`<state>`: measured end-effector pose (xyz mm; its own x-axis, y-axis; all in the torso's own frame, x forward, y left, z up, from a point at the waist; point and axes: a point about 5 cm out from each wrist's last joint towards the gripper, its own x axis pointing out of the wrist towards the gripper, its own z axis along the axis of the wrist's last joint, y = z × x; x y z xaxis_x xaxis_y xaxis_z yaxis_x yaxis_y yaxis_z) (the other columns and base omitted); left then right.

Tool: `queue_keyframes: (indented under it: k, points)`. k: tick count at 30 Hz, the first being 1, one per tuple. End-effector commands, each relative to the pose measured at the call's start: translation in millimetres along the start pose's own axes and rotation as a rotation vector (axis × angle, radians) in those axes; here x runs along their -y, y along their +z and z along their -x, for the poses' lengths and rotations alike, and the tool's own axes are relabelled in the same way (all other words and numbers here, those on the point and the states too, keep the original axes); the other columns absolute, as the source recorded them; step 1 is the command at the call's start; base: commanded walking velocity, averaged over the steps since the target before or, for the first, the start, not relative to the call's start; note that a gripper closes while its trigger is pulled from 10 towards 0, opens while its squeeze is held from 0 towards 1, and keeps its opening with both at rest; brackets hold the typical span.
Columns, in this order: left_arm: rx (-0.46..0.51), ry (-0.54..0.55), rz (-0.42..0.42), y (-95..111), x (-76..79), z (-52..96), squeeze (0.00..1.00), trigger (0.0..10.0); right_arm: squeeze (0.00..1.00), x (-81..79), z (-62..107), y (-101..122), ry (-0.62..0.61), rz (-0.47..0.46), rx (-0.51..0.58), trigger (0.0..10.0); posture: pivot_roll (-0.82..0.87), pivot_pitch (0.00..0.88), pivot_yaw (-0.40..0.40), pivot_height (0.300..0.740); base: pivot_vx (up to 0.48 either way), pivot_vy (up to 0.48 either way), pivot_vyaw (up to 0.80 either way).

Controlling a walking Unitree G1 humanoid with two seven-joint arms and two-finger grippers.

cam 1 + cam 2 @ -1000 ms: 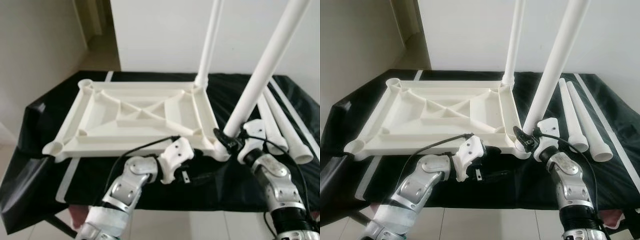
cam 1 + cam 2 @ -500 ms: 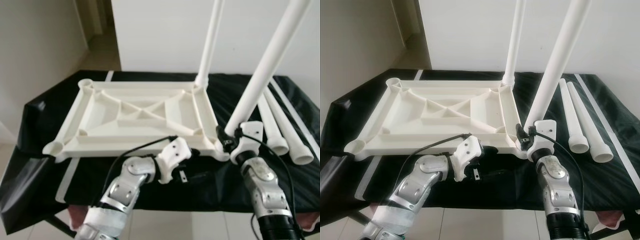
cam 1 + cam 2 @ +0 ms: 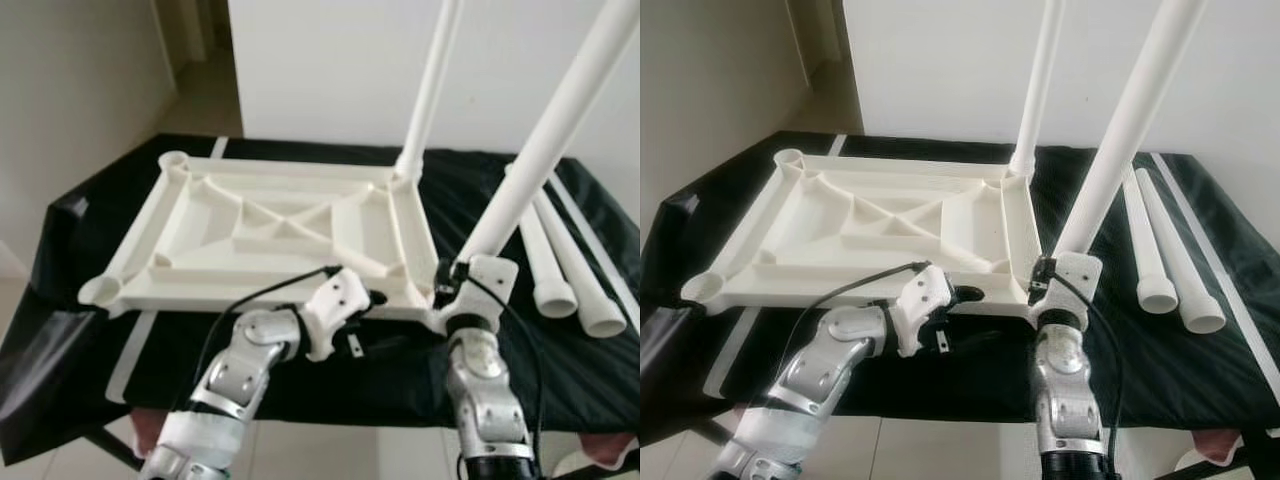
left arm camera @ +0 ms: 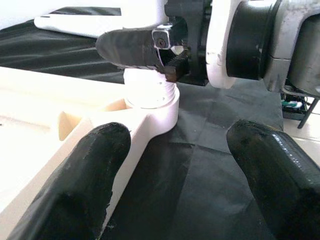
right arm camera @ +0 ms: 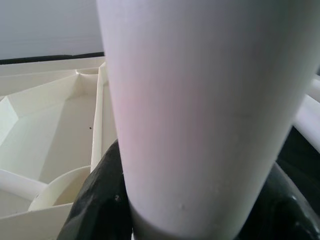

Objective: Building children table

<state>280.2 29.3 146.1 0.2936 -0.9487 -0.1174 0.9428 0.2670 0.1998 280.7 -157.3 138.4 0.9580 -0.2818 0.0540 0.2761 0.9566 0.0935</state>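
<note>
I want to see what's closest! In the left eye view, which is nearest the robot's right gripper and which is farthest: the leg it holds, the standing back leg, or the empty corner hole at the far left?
1. Held leg, clamped in the right gripper.
2. Standing back leg, at the rear right corner.
3. Empty corner hole, far left rear.

The rectangular cream-white plastic tabletop with raised ribs [image 3: 280,235] lay on a glossy black plastic sheet [image 3: 560,360], which carried pale grey-white stripes. On the tabletop's corners stood two plain white round plastic legs [image 3: 1120,140], and beside the tabletop on the sheet lay two more white tapered plastic legs [image 3: 1170,260]. Both arms were silver with white wrist housings and black cables. The left gripper [image 4: 175,165] had matt black fingers [image 4: 85,180]; the right gripper [image 5: 200,205] had glossy black fingers [image 5: 102,200]. The wall behind the tabletop was white.
</note>
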Motion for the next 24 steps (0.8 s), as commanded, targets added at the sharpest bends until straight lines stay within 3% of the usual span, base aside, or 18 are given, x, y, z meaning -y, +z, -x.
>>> queue_keyframes:
  k: [1, 8, 9, 10, 11, 24]
  points:
    - [-0.017, 0.11, 0.011, -4, -5.8, 0.7, 0.0, 10.0, 0.0, -6.3, 8.5, -14, -0.02, -0.056, -0.087, 10.0, 0.01, 0.0, -0.016, 0.74, 0.0, 0.0, 0.0]
    - [-0.027, 0.1, 0.005, -5, -6.0, 1.6, 0.0, 10.0, 0.0, -2.0, 7.9, -14, -0.047, -0.045, -0.093, 10.0, 0.01, 0.0, -0.017, 0.74, 0.0, 0.0, 0.0]
    - [-0.031, 0.111, 0.003, -5, -9.0, 3.5, 0.0, 10.0, 0.13, -2.1, 7.6, -14, -0.046, -0.045, -0.091, 10.0, 0.02, 0.0, -0.017, 0.74, 0.0, 0.0, 0.0]
    - [-0.035, 0.119, 0.002, -5, -11.1, 4.9, 0.0, 10.0, 0.13, -2.2, 7.3, -13, -0.046, -0.046, -0.089, 10.0, 0.02, 0.0, -0.017, 0.74, 0.0, 0.0, 0.0]
    - [-0.039, 0.129, 0.0, -5, -13.8, 6.8, 0.0, 10.0, 1.0, -3.0, 6.9, -12, -0.031, -0.044, -0.082, 10.0, 0.02, 0.0, -0.019, 0.74, 0.0, 0.0, 0.0]
    - [-0.038, 0.153, -0.005, -4, -15.4, 10.3, 0.0, 10.0, 1.0, 3.1, 6.1, -9, 0.021, -0.021, -0.065, 10.0, 0.01, 0.0, -0.034, 0.74, 0.0, 0.0, 0.0]
